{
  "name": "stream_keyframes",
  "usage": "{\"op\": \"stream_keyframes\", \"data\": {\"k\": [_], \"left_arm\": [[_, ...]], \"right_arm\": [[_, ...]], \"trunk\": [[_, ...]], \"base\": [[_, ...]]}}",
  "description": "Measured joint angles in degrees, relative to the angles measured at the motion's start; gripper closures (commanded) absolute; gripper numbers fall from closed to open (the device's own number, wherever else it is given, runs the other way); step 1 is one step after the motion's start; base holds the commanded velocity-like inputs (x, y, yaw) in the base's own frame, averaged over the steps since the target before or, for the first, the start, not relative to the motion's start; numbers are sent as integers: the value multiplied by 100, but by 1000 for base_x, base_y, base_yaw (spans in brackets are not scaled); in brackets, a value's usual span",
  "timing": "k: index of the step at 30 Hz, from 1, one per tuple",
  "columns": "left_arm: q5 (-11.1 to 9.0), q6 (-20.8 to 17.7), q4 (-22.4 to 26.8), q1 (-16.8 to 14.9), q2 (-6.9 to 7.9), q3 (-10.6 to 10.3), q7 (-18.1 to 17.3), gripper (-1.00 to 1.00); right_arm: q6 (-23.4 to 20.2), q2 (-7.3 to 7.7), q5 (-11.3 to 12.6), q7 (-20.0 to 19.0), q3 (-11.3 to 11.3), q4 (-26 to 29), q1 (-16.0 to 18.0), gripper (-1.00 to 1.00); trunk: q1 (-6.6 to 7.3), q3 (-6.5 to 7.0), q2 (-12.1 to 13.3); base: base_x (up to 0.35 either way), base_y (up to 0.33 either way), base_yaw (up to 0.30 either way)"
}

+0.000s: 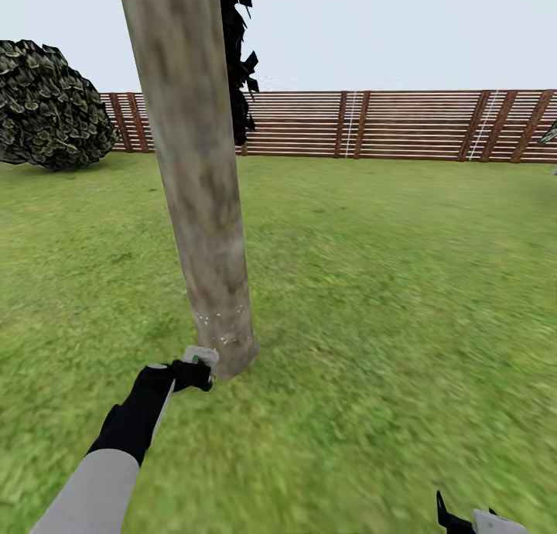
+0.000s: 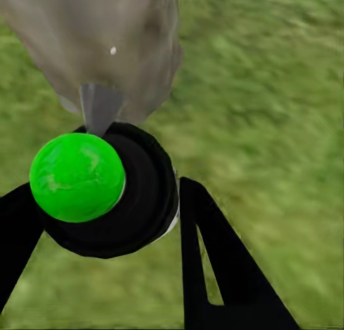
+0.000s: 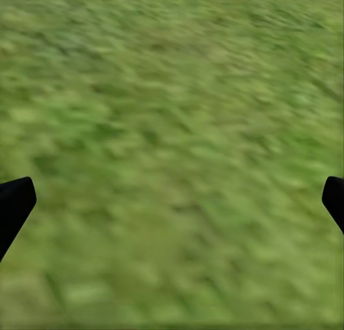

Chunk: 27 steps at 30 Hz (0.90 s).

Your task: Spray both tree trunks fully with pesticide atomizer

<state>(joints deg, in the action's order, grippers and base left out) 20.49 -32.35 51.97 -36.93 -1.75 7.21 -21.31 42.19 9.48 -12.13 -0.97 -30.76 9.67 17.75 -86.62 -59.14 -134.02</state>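
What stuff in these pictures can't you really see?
- Tree trunk: its top and leaves are cut off by the head view's upper edge.
- Sprayer: in the left wrist view its body hides behind the green cap; in the head view it looks tiny in the left gripper.
- Right gripper: cut off by the head view's bottom edge.
- Black tree: partly hidden behind the trunk.

A round, leafy bush (image 1: pixel 48 107) sits at the far left edge of the lawn; beside it, a dark columnar tree (image 1: pixel 238 62) rises against the fence; above both stretches a pale, overcast sky (image 1: pixel 387 31).
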Motion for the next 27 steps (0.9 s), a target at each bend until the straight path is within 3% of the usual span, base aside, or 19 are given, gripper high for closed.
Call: {"op": "stream_keyframes", "data": {"k": [2, 4, 6, 9, 12, 15, 19, 21, 24, 27], "left_arm": [[19, -336, 77, -102, 440, 4, -16, 100], [-64, -405, 84, -113, 534, -5, -34, 100], [-77, -433, 89, -115, 532, -33, -42, 100], [-106, -492, 93, -114, 248, -236, -48, 100], [-84, -788, 193, -126, 135, -387, -54, 100], [-45, -901, 267, -149, 207, -380, -53, 100], [-58, -936, 392, -184, 557, -362, -88, 100], [-86, -948, 439, -194, 621, -362, -244, 100], [-108, -972, 497, -211, 538, -394, -402, 100], [-107, -1317, 612, -478, 304, -411, -430, 100]], "right_arm": [[0, 1, 0, 0, 1, 0, 0, -100], [0, 1, 0, 0, 0, 0, 0, -100], [-2, 1, 0, 0, 0, 0, 0, -100], [0, 1, 1, 0, -1, 0, 0, -100], [0, 1, 1, 0, 0, 0, 0, -100], [-1, 1, 0, 0, 0, 0, 0, -100], [-2, 1, 0, 0, 0, 0, 0, -100], [-2, 1, 0, 0, 0, 0, 0, -100], [-1, 1, 0, 0, 0, 0, 0, -100], [-4, 1, 1, 0, -1, 0, 0, -100]], "trunk": [[0, 0, 0], [0, 0, 0], [0, 0, 0], [0, -1, 0], [0, 0, 0], [0, 0, 0], [0, 0, 0], [0, 0, 0], [0, 0, 0], [0, 1, 0]], "base": [[0, 0, 0], [0, 0, 0], [0, 0, 0], [0, 0, 0], [0, 0, 0], [-132, 24, 0], [-303, 58, 0], [-148, 20, 0], [-38, 5, 0], [-7, 1, 0]]}}
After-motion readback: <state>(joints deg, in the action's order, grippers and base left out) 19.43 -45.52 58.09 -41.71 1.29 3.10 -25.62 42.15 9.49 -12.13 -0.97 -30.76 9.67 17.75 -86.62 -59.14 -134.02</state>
